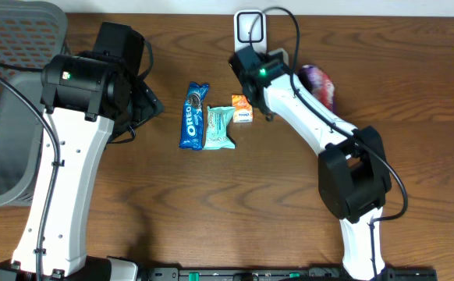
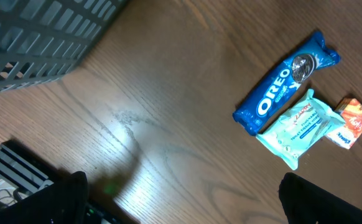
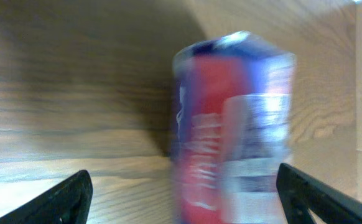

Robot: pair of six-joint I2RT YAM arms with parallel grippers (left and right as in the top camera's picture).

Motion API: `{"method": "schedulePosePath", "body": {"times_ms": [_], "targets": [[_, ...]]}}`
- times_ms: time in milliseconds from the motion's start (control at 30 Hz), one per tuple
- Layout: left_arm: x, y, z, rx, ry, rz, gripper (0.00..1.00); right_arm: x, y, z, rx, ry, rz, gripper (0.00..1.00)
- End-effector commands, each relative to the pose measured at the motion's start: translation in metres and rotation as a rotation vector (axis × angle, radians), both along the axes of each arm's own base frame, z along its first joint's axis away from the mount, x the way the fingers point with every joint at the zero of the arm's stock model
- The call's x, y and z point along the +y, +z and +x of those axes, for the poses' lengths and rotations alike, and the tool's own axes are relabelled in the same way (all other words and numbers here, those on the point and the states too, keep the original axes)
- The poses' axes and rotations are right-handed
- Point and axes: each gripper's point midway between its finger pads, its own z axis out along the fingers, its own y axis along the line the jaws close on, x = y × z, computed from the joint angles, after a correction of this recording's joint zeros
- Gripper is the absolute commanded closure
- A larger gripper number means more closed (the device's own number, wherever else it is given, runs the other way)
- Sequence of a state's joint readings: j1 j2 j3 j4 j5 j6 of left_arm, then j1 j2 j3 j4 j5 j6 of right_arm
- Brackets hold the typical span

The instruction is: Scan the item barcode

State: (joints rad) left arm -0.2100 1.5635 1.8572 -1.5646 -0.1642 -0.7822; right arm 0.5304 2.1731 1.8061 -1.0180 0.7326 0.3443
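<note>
Fingers of our right gripper [image 3: 182,180] stand spread wide either side of a blurred purple-and-red packet [image 3: 231,124], not gripping it; our left gripper [image 2: 182,185] hangs empty, jaws apart.

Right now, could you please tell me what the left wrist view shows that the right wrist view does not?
Only the left wrist view: a blue cookie pack, a pale green pack beside it, a small orange box, and the corner of a grey basket. Only the right wrist view: a blurred purple and red packet, seen close up. Both: the wooden table and each camera's own dark fingertips at the bottom corners, spread wide.
</note>
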Motion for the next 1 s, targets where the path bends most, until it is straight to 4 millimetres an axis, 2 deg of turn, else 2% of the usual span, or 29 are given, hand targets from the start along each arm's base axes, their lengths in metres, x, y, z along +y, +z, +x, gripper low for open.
{"method": "schedulePosePath", "body": {"times_ms": [0, 133, 200, 267, 400, 433, 633, 667, 833, 967], "targets": [[0.004, 0.000, -0.001, 0.003, 0.011, 0.020, 0.02, 0.018, 0.055, 0.021, -0.084, 0.021, 0.126, 0.09], [0.004, 0.000, -0.001, 0.003, 0.011, 0.020, 0.02, 0.008, 0.086, 0.034, -0.089, 0.006, 0.256, 0.08], [0.004, 0.000, -0.001, 0.003, 0.011, 0.020, 0.02, -0.001, 0.090, 0.038, -0.049, 0.020, 0.344, 0.05], [0.004, 0.000, -0.001, 0.003, 0.011, 0.020, 0.02, -0.009, 0.085, 0.040, 0.020, 0.052, 0.457, 0.04], [0.004, 0.000, -0.001, 0.003, 0.011, 0.020, 0.02, -0.029, 0.064, 0.033, 0.166, 0.099, 0.683, 0.05], [0.004, 0.000, -0.001, 0.003, 0.011, 0.020, 0.02, -0.041, 0.053, 0.029, 0.215, 0.100, 0.766, 0.13], [0.004, 0.000, -0.001, 0.003, 0.011, 0.020, 0.02, -0.068, 0.014, 0.021, 0.278, 0.085, 0.947, 0.36], [0.004, 0.000, -0.001, 0.003, 0.011, 0.020, 0.02, -0.070, 0.006, 0.019, 0.282, 0.086, 0.990, 0.38], [0.004, 0.000, -0.001, 0.003, 0.011, 0.020, 0.02, -0.060, -0.025, 0.013, 0.283, 0.130, 1.153, 0.34], [0.004, 0.000, -0.001, 0.003, 0.011, 0.020, 0.02, -0.055, -0.052, 0.006, 0.281, 0.144, 1.185, 0.33]]}}
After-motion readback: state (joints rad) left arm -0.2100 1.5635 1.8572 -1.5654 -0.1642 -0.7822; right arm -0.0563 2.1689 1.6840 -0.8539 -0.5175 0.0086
